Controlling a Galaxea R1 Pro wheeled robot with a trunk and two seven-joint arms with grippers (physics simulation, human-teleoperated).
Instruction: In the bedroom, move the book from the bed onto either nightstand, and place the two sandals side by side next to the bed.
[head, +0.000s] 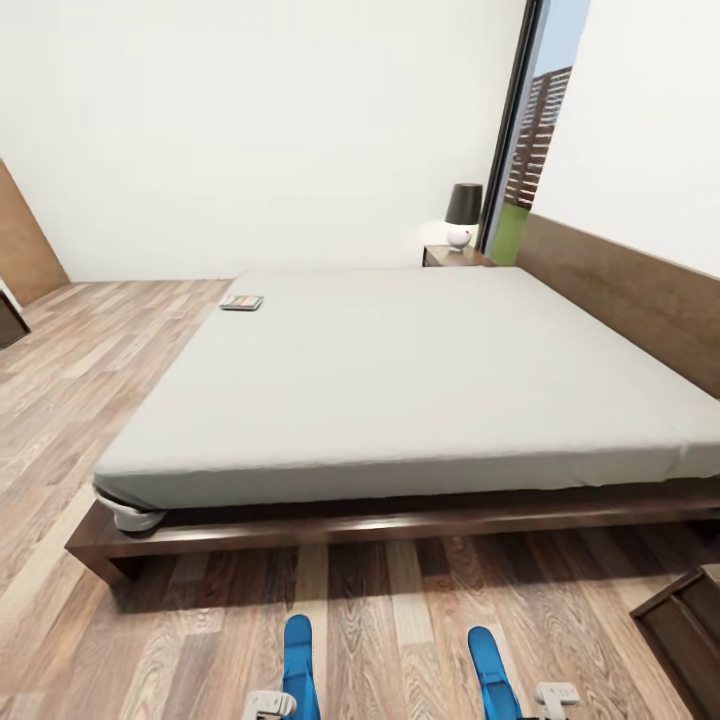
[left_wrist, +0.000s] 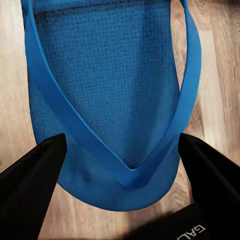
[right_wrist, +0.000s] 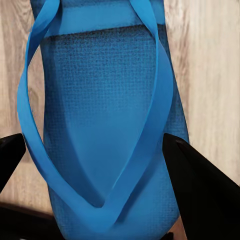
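I am looking across the bed (head: 400, 380) from its side with both sandals held in my grippers at the near edge of my view. On the left, my left gripper (left_wrist: 120, 150) is holding the left sandal (head: 298, 660), its fingers either side of the toe end. To the right of it, my right gripper (right_wrist: 95, 150) is holding the right sandal (head: 488, 668). The two sandals are being carried, one in each gripper, so I judge the sandal step is not yet finished. The book (head: 241, 302) is lying on the mattress at its far left corner, and the nightstand (head: 452, 256) with a lamp (head: 462, 214) is standing at the far right. Next I am expecting to keep carrying both sandals and place them beside the bed.
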